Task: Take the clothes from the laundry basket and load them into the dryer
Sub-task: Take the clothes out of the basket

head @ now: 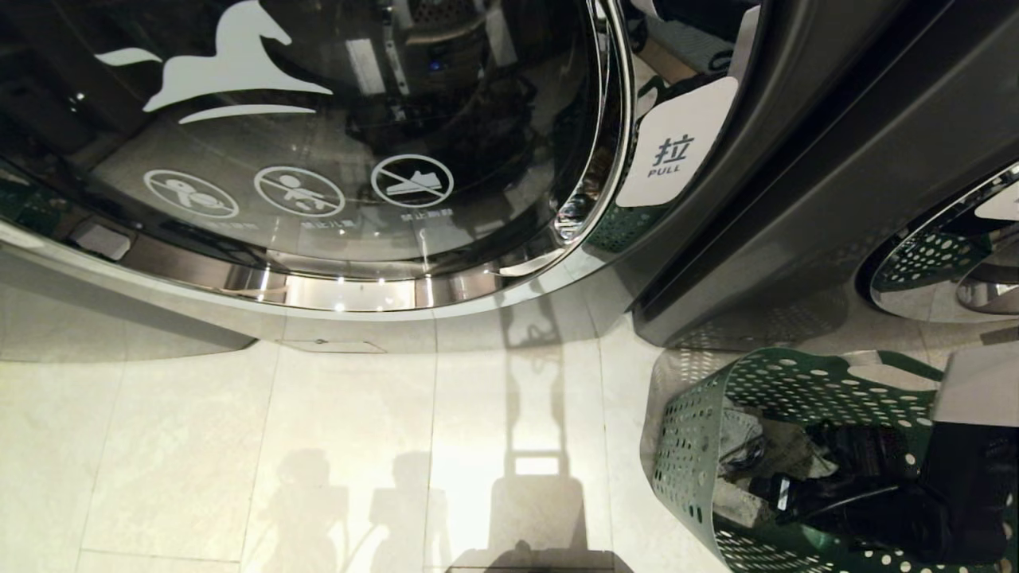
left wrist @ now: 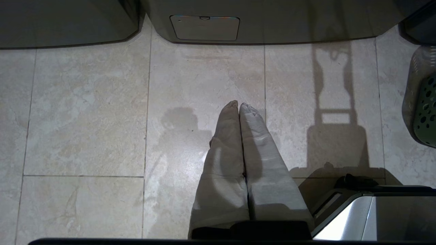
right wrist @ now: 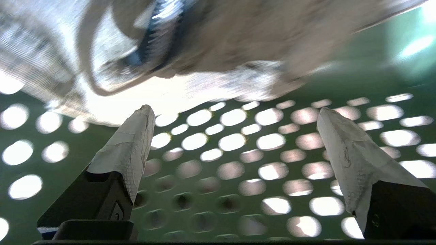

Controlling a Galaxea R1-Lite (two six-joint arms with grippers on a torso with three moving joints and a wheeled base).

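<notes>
The green laundry basket [head: 700,446] stands on the floor at the lower right of the head view. Grey clothes [head: 744,446] lie inside it. My black right arm [head: 876,493] reaches down into the basket. In the right wrist view my right gripper [right wrist: 234,109] is open, its white fingers wide apart with nothing between them. It faces the basket's holed wall [right wrist: 371,75], with crumpled grey clothes [right wrist: 238,37] just beyond the fingertips. The dryer's round glass door [head: 318,159] fills the upper left. My left gripper [left wrist: 239,103] is shut and empty, parked over the floor tiles.
A white PULL label [head: 677,151] sits beside the door's chrome rim. A second machine's door [head: 939,255] shows at the right edge. The dryer's base panel [left wrist: 204,27] stands ahead of the left gripper, and the basket's edge [left wrist: 425,112] is off to its side.
</notes>
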